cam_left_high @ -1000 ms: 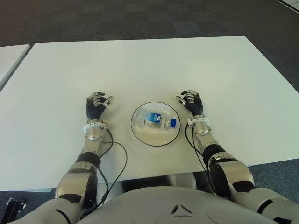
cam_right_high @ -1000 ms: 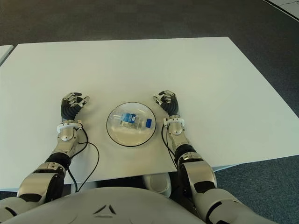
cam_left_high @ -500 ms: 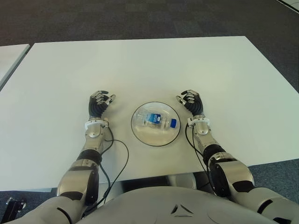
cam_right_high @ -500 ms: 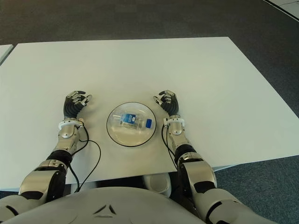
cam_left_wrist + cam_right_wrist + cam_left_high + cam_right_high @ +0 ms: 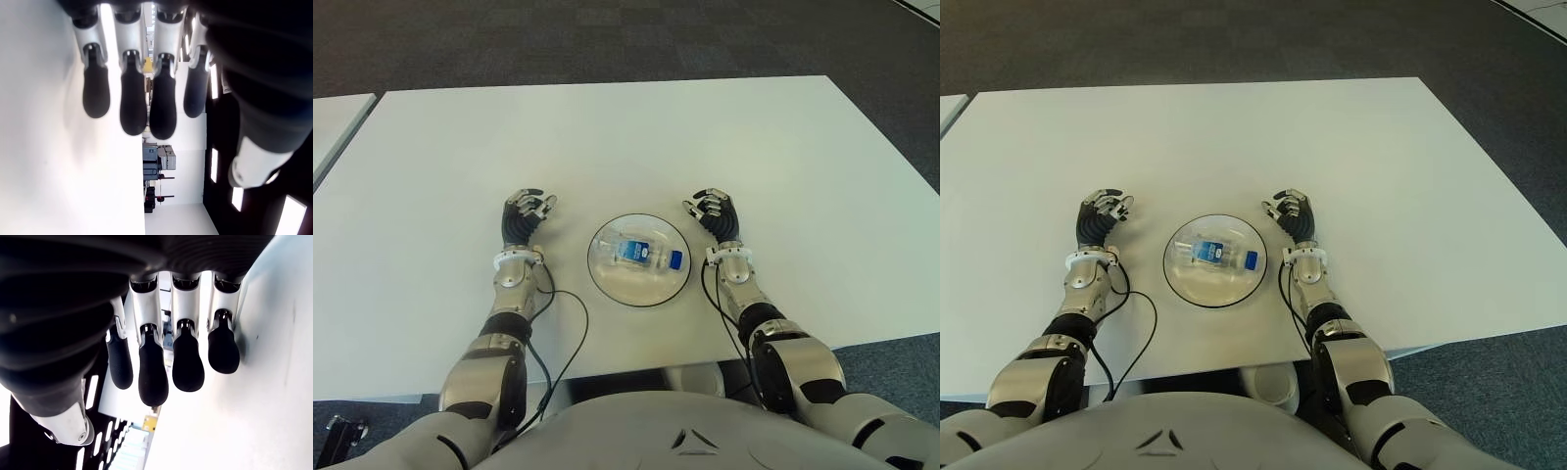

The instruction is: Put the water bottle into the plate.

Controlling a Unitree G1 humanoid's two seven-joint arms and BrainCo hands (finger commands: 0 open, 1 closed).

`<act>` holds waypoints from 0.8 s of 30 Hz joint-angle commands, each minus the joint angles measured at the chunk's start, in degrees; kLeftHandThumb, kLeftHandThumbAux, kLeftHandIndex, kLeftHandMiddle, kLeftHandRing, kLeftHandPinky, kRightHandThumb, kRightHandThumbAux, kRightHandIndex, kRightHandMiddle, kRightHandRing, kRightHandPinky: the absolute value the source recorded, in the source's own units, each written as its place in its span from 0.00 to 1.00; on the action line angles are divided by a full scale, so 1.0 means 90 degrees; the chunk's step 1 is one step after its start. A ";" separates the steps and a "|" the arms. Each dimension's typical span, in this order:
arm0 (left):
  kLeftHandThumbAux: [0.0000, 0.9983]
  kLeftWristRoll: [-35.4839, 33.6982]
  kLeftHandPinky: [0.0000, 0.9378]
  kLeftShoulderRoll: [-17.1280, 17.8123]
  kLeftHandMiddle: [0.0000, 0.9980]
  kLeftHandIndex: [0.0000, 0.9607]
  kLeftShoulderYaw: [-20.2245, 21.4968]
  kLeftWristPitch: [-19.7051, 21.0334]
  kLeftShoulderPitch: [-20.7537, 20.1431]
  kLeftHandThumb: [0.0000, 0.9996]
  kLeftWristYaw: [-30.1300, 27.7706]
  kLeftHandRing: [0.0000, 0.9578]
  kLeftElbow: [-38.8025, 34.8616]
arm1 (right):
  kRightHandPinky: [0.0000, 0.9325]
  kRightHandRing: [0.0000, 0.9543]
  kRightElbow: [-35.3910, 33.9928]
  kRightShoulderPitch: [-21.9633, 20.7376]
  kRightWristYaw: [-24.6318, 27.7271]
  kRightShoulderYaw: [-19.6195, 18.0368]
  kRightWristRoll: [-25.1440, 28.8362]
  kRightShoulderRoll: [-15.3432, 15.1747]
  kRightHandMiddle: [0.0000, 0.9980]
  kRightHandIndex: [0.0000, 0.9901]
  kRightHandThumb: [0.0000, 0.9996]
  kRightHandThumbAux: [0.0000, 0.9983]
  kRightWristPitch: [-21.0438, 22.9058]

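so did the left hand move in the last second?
Yes. The left hand has shifted slightly toward the plate and a little farther up the table; the water bottle lies in the plate.

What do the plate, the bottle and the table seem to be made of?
Plate: probably clear glass or plastic, as the white table shows through it and its rim looks dark and glossy.
Bottle: likely clear plastic, see-through body with a blue cap and a printed label; it lies on its side in the plate.
Table: smooth matte white, perhaps laminate; the look leaves it open.
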 commanded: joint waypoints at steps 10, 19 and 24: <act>0.71 0.0072 0.64 -0.0232 0.63 0.45 -0.0121 0.0609 0.0305 0.71 -0.0087 0.63 -0.0105 | 0.79 0.75 0.0143 0.0138 0.0015 0.0000 -0.0006 0.0088 0.71 0.44 0.71 0.73 0.0107; 0.71 0.0098 0.61 -0.0307 0.60 0.45 -0.0159 0.0713 0.0436 0.71 -0.0100 0.61 -0.0378 | 0.80 0.77 0.0129 0.0145 0.0027 -0.0002 -0.0003 0.0084 0.72 0.44 0.71 0.73 0.0093; 0.71 0.0148 0.61 -0.0317 0.60 0.45 -0.0178 0.0752 0.0611 0.71 -0.0089 0.61 -0.0583 | 0.77 0.76 0.0116 0.0148 0.0001 0.0015 -0.0030 0.0071 0.71 0.44 0.71 0.73 0.0094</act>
